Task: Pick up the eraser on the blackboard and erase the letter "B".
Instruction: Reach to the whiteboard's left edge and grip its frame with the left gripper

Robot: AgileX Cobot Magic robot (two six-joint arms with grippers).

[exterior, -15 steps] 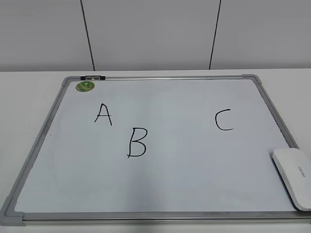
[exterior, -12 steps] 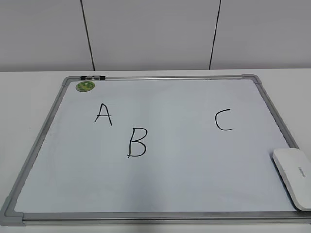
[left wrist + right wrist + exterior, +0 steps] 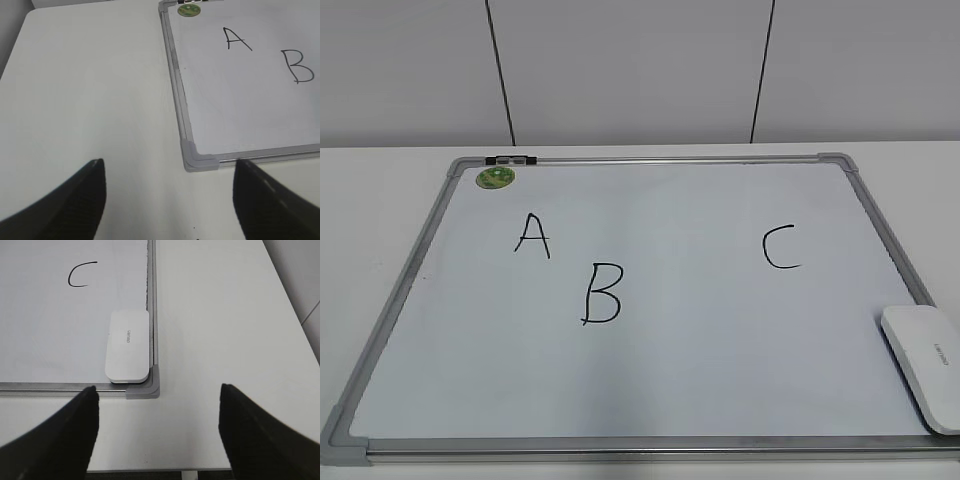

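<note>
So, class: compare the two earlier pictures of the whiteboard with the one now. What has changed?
Nothing has visibly changed. The eraser lies in the same near right corner of the whiteboard, untouched, and the letter B is still whole. Neither gripper shows in the exterior view at any of the three moments.

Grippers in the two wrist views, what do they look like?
Only fingers show. The left gripper has two dark, near-black fingers, broad and tapering, matte and blurred. The right gripper looks the same. No cables, markings or sleeves show, and no arm shows in the exterior view.
</note>
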